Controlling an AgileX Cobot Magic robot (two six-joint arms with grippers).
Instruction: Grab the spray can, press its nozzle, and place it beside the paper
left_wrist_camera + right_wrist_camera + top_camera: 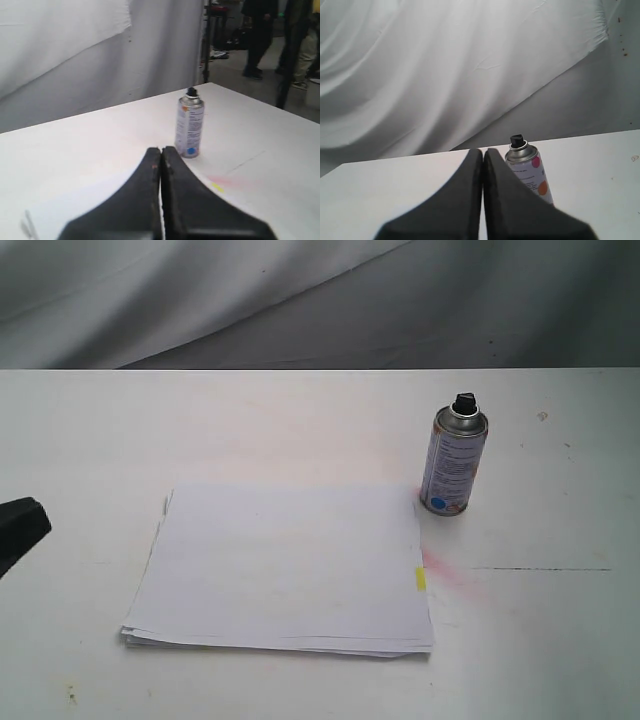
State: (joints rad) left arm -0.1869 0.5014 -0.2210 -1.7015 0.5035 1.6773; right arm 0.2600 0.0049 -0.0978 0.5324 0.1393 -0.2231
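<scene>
Two grippers sit nearest the cameras, each with its black fingers pressed flat together and nothing between them: the left gripper (161,150) and the right gripper (483,151). Only a dark tip of the left one shows in the exterior view, at the left edge, well apart from everything else on the white table (560,640). Next comes the paper (285,565), a flat white stack on the table's near half, its sheets slightly fanned along the left side, with a small yellow tab (421,578) on its right edge. A faint pink smear (452,578) marks the tabletop just right of that tab. Past the stack's far right corner the spray can (453,462) stands upright on the table, just beside the paper and clear of both grippers. Its black nozzle (464,401) tops the silver dome, and a blue dot shows near its base. Behind the table hangs a grey cloth (300,300)
</scene>
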